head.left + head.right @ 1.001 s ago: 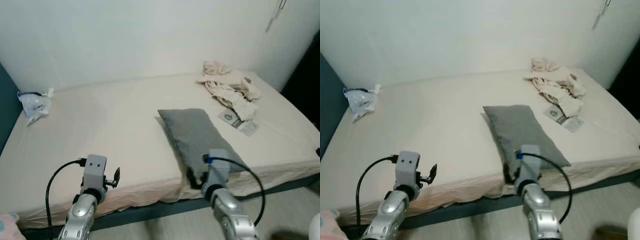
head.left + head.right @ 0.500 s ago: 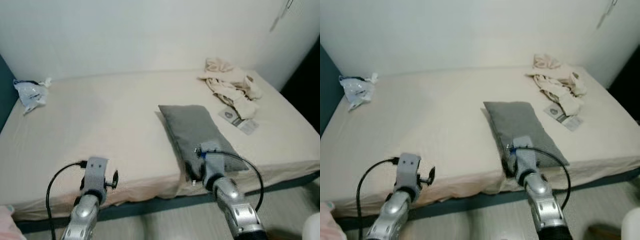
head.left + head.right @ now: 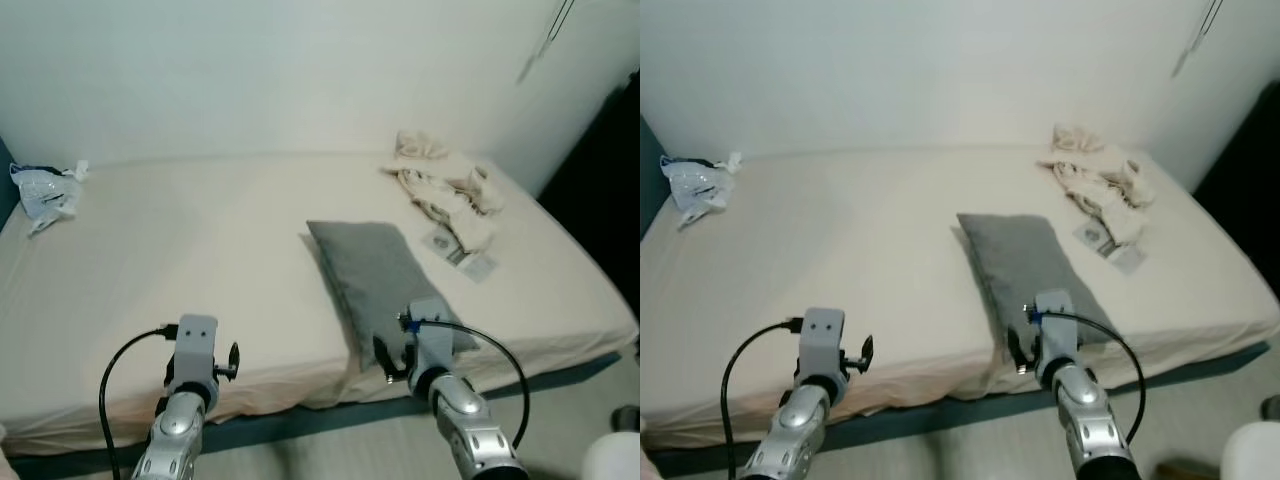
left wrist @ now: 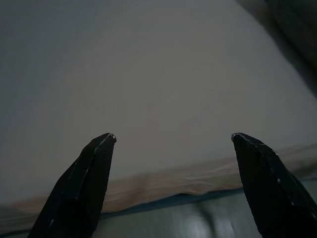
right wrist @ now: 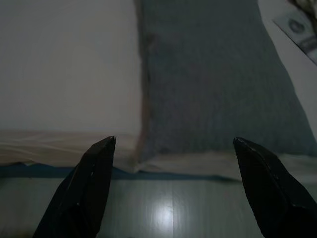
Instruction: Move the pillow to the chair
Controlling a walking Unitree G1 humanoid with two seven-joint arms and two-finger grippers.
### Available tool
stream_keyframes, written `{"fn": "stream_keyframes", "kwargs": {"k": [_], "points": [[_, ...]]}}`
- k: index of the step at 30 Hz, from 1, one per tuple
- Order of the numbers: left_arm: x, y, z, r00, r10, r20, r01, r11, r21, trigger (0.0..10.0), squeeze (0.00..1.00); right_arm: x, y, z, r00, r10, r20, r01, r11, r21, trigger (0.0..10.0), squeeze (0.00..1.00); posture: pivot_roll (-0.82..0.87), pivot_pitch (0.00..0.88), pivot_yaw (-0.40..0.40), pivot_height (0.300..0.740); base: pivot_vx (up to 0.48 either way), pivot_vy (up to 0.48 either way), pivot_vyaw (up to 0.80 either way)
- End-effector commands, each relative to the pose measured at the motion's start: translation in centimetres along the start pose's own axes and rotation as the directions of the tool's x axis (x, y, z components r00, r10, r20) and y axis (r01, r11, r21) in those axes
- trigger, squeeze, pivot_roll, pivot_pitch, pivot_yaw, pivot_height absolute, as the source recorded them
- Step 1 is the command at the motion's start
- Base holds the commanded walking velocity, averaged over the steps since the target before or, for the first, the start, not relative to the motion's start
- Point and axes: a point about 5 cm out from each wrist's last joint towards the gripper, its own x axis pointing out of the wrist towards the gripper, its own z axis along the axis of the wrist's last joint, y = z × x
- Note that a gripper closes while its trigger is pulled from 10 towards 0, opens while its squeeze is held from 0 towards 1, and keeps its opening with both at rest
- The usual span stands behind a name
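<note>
A grey pillow (image 3: pixel 372 268) lies flat on the cream bed sheet (image 3: pixel 200 250), its near end at the bed's front edge. My right gripper (image 5: pixel 174 141) hangs open just off that edge, level with the mattress side. The pillow (image 5: pixel 218 84) lies ahead of its fingers, apart from them. The right arm (image 3: pixel 440 380) shows below the pillow's near corner. My left gripper (image 4: pixel 172 136) is open too, facing bare sheet at the front edge, well left of the pillow. The left arm (image 3: pixel 190 370) rises at the lower left.
Crumpled beige clothes (image 3: pixel 440 180) and a printed paper (image 3: pixel 462 255) lie on the bed's far right. A plastic bag (image 3: pixel 40 190) sits at the far left by the wall. Pale floor (image 5: pixel 163 208) runs below the bed edge; a dark opening (image 3: pixel 600 180) stands on the right.
The camera has shifted, so the bed sits lower left in the picture. The pillow lies where it was, and both grippers stay by the front edge.
</note>
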Motion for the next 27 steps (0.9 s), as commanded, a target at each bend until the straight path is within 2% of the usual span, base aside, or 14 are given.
{"fn": "stream_keyframes", "kwargs": {"k": [1,5,7,9,11,12,16,20,21,23,24,27], "points": [[-0.5,-0.1,-0.7,1.000,0.006,-0.015,-0.006,1.000,0.029,10.0,0.00,-0.1,-0.1,-0.6,1.000,-0.005,-0.016,0.006,0.999,0.038,10.0,0.00,-0.04,0.039,-0.126,0.740,0.000,0.000,0.00],[-0.8,-0.6,-0.9,0.999,-0.022,-0.030,0.023,0.999,0.040,10.0,0.00,-0.1,0.0,-0.3,1.000,0.011,0.014,-0.012,0.999,0.051,10.0,0.00,-0.03,0.052,-0.123,0.740,0.000,0.000,0.00],[-0.6,-0.4,-1.0,0.999,-0.024,-0.030,0.025,0.998,0.055,10.0,0.00,0.0,0.1,-0.2,0.999,0.015,0.031,-0.017,0.999,0.042,10.0,0.00,-0.06,0.026,-0.078,0.740,0.000,0.000,0.00],[-0.6,-0.4,-1.0,0.999,-0.024,-0.028,0.026,0.998,0.054,10.0,0.00,0.0,0.1,-0.2,0.999,0.017,0.038,-0.018,0.999,0.038,10.0,0.00,-0.06,0.024,-0.074,0.740,0.000,0.000,0.00],[-0.4,-0.4,-0.9,0.999,-0.028,-0.023,0.029,0.998,0.057,10.0,0.00,0.1,0.0,-0.3,0.999,-0.001,0.034,-0.001,0.998,0.056,10.0,0.00,-0.06,0.018,-0.064,0.740,0.000,0.000,0.00],[0.3,-0.4,-0.3,0.999,-0.034,-0.013,0.034,0.999,0.042,10.0,0.00,0.3,-0.2,-0.6,1.000,-0.027,0.009,0.026,0.996,0.085,10.0,0.00,-0.06,0.000,-0.062,0.740,0.000,0.000,0.00],[1.0,-0.3,0.4,0.999,-0.038,-0.005,0.038,0.999,0.037,10.0,0.00,0.6,0.0,-1.1,0.999,-0.032,-0.034,0.034,0.998,0.058,10.0,0.00,-0.06,0.000,-0.049,0.740,0.000,0.000,0.00],[1.2,-0.3,0.5,0.998,-0.054,-0.014,0.055,0.998,0.037,10.0,0.00,0.7,0.1,-1.1,0.999,-0.027,-0.044,0.030,0.998,0.049,10.0,0.00,-0.07,0.000,-0.028,0.740,0.000,0.000,0.00],[1.3,-0.3,0.6,0.997,-0.078,-0.019,0.079,0.995,0.056,10.0,0.00,0.8,0.4,-0.8,0.999,-0.022,-0.034,0.024,0.998,0.065,10.0,0.00,-0.08,0.000,0.009,0.740,0.000,0.000,0.00],[1.4,-0.3,0.7,0.996,-0.093,-0.019,0.094,0.993,0.069,10.0,0.00,1.0,0.7,-0.6,1.000,-0.007,-0.026,0.009,0.997,0.073,10.0,0.00,-0.09,0.001,0.021,0.740,0.000,0.000,0.00],[1.3,-0.2,0.8,0.994,-0.110,-0.013,0.111,0.991,0.074,10.0,0.00,1.1,0.8,-0.6,1.000,-0.010,-0.027,0.012,0.998,0.063,10.0,0.00,-0.10,0.005,0.055,0.740,0.000,0.000,0.00],[1.4,-0.1,1.0,0.991,-0.134,-0.003,0.134,0.988,0.079,10.0,0.00,1.3,0.9,-0.5,0.999,-0.021,-0.033,0.022,0.999,0.049,10.0,0.00,-0.11,0.004,0.071,0.740,0.000,0.000,0.00]]}}
